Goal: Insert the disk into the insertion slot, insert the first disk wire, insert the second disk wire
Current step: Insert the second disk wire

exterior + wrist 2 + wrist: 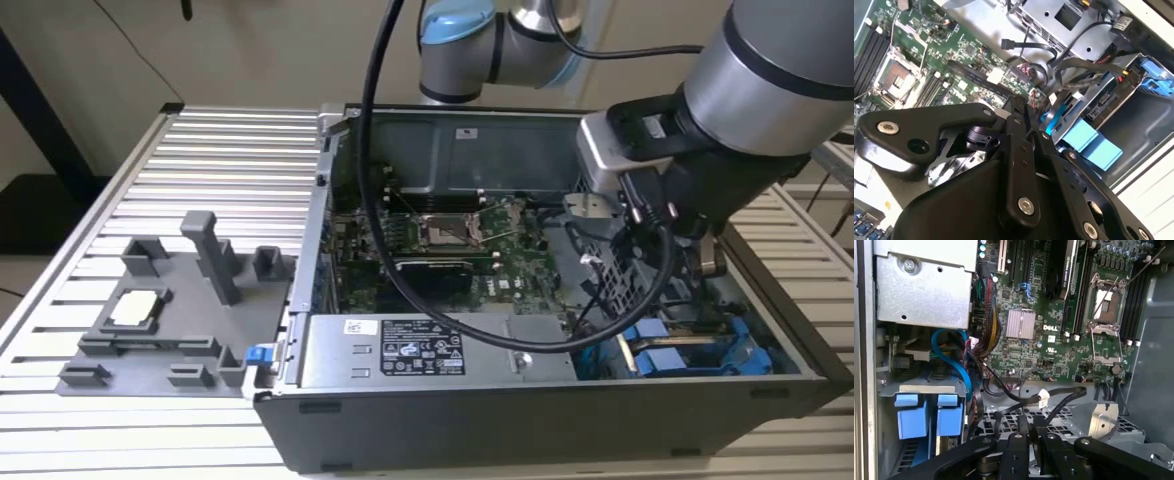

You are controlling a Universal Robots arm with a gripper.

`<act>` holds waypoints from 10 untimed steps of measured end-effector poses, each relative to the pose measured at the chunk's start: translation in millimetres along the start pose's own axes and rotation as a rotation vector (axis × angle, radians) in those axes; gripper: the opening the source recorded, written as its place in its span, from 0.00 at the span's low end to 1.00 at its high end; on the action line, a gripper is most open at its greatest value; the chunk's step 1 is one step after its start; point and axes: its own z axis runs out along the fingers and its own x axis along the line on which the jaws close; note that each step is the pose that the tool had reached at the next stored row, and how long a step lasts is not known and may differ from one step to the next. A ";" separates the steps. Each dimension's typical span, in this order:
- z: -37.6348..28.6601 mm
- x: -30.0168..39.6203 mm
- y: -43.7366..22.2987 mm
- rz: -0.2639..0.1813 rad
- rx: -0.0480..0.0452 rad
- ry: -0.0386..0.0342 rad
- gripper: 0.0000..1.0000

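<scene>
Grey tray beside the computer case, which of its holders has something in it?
The square frame holder toward the exterior view's left: a pale square piece lies in it. The tall post and the low brackets stand bare.

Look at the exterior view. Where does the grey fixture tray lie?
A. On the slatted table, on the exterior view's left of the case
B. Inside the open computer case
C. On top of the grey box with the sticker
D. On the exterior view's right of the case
A: the grey fixture tray rests on the slatted table, outside the open computer case and on the exterior view's left of it.
</scene>
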 end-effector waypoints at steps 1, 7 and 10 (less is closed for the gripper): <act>-0.3 0.9 0.1 0.000 0.0000 -0.0001 0.16; -2.4 8.8 -3.4 0.002 -0.0082 0.0006 0.16; -4.6 14.0 -4.2 0.002 -0.0098 0.0061 0.16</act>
